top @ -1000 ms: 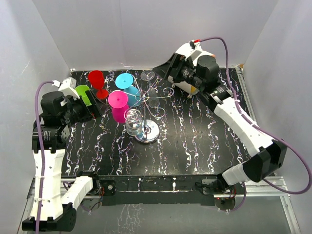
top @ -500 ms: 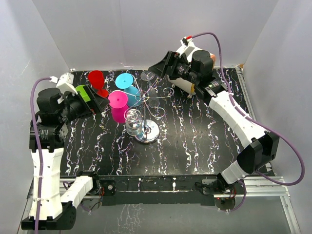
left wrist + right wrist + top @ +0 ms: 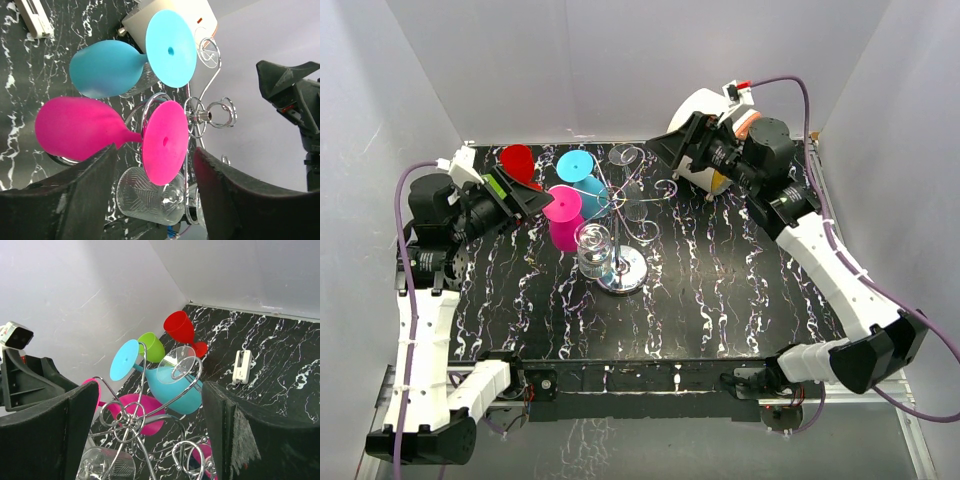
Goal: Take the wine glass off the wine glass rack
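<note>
Removal had not begun: the pink wine glass [image 3: 563, 232] hung on the wine glass rack [image 3: 632, 205], my left gripper [image 3: 528, 196] gaping empty beside it, my right gripper [image 3: 663, 150] likewise wide behind the rack.

Black, white-veined marble-pattern worktop [image 3: 740, 290] underneath, plain white walls [image 3: 570, 60] all round. Back left, a red plastic wine glass [image 3: 517, 160] stands on the worktop, with a lime-green plastic cup [image 3: 152, 345] just beside it. Near them lies a small white plastic clip [image 3: 242, 366]. Back right, there's a white drum with an orange face [image 3: 693, 108] by the far edge.
</note>
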`<state>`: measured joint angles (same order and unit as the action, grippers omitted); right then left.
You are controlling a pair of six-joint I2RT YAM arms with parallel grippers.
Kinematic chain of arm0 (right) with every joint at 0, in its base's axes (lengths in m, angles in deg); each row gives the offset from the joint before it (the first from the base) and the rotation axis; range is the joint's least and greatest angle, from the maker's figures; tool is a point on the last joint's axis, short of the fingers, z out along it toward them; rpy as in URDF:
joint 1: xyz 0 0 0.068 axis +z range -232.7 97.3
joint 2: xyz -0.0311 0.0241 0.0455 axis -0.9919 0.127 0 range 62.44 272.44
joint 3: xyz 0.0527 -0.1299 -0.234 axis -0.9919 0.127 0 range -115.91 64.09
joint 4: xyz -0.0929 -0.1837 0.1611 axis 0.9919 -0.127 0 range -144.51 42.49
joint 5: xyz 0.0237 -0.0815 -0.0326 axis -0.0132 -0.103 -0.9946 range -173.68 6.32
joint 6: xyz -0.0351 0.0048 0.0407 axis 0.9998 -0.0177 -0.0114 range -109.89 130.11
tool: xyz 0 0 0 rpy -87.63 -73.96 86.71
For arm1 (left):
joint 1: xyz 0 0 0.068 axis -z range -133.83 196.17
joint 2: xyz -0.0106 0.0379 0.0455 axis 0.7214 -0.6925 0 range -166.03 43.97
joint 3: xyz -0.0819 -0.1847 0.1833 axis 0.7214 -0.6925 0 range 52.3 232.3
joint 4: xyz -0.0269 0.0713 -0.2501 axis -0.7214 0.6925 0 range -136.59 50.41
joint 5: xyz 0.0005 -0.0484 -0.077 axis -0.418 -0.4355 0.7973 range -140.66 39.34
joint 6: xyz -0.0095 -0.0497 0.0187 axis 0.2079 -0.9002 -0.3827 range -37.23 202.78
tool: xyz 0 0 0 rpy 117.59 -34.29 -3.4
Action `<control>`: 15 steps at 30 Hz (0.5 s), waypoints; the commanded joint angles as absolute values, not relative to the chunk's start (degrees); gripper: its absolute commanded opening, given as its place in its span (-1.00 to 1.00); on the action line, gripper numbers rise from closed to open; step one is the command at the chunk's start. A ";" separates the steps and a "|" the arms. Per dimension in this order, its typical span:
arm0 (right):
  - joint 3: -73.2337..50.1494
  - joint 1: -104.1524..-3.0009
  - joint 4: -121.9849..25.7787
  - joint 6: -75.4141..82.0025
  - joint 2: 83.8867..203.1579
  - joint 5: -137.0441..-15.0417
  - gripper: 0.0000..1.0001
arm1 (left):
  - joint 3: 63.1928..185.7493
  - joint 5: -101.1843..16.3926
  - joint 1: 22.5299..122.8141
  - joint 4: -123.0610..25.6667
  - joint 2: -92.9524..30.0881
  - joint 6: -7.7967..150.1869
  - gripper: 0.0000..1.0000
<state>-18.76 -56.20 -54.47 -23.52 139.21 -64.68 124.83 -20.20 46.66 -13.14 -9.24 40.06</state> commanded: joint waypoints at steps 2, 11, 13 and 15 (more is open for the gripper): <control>-16.78 -56.34 -50.24 -21.98 135.82 -66.15 0.67 | 123.53 -15.46 46.29 -15.31 -8.13 36.90 0.05; -15.22 -56.35 -49.96 -21.80 134.31 -66.53 0.68 | 120.71 -13.24 46.39 -16.33 -7.97 35.34 -0.21; -15.22 -56.34 -49.97 -21.71 134.23 -66.46 0.68 | 120.44 -13.16 46.30 -16.82 -7.85 34.93 -0.29; -15.02 -56.38 -49.99 -21.63 133.96 -66.55 0.68 | 119.73 -13.16 46.31 -17.79 -7.49 34.19 -0.35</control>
